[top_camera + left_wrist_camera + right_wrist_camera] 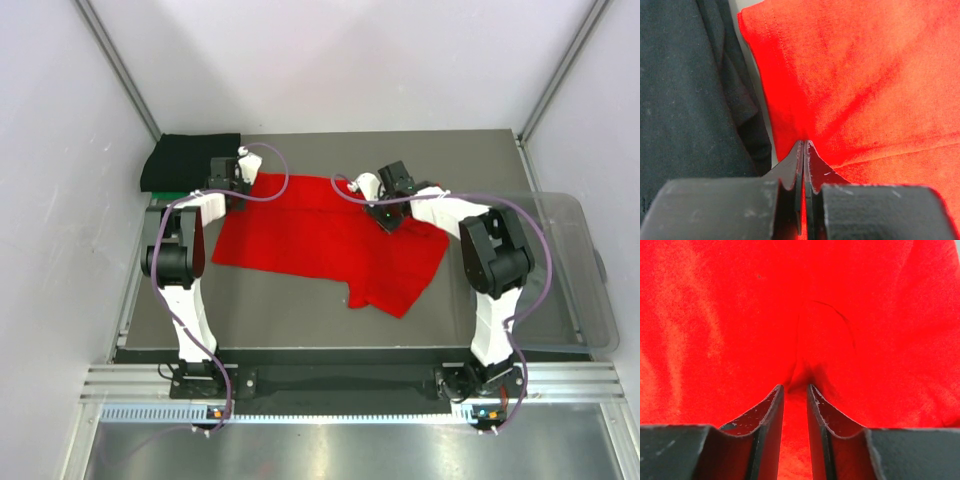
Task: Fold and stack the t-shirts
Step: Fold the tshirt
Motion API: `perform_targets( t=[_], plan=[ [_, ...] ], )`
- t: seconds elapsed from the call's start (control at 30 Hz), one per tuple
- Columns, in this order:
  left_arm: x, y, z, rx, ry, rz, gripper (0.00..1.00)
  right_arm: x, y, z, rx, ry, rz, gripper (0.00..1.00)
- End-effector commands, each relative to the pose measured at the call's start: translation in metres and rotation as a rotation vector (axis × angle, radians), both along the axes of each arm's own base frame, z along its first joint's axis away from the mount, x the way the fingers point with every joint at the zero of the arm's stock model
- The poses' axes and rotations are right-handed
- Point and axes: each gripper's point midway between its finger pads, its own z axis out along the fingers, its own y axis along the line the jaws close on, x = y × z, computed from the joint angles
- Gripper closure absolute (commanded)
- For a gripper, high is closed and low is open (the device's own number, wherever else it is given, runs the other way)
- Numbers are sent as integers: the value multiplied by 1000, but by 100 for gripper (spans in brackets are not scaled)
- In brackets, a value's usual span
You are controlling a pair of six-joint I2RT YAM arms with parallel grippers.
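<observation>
Red t-shirt (320,235): plain bright red, soft cloth, the largest thing on the table (300,325). It lies spread mostly flat across the middle, running from near the far left corner toward the right edge.
Its outline: uneven. The left part is a broad slanted panel, and at the near right a narrower lobe reaches toward the near edge.
Its surface: smooth in the middle. The left wrist view shows a stitched hem along the left edge and a straight seam line. The right wrist view shows a curved crease and a small raised pucker.
Left hand (804,142): fingers pressed together on the far left edge of the red t-shirt, with a sliver of red cloth between them and the cloth drawn into folds toward the tips.
Right hand (795,386): down on the far right part of the red t-shirt. Its fingers stand a narrow gap apart, with red cloth in the gap and the pucker right at the tips. The cloth does not look clamped.
Black t-shirt (190,160): folded into a flat dark block in the far left corner of the table, just beside the red one's left edge.
Green strip (170,193): a thin line at the black t-shirt's near edge (too little shows to say what it is).
Clear plastic bin (575,260): along the right edge of the table, beyond the right arm.
</observation>
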Motion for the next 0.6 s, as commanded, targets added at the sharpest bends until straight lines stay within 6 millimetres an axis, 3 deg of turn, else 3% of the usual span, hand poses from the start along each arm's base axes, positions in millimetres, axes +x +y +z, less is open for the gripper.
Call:
perform_targets(
  t=[0.0, 0.23, 0.4, 0.57],
  plan=[
    [-6, 7, -4, 19, 38, 24, 100, 18, 5, 9, 29, -39, -15, 75],
    [-6, 7, -4, 21, 38, 23, 100, 18, 4, 3, 23, -23, -18, 81],
    [-7, 8, -5, 21, 41, 24, 100, 17, 5, 11, 34, -36, -22, 90],
    [-7, 9, -4, 23, 36, 24, 100, 5, 10, 52, 55, -80, -16, 92]
  ],
)
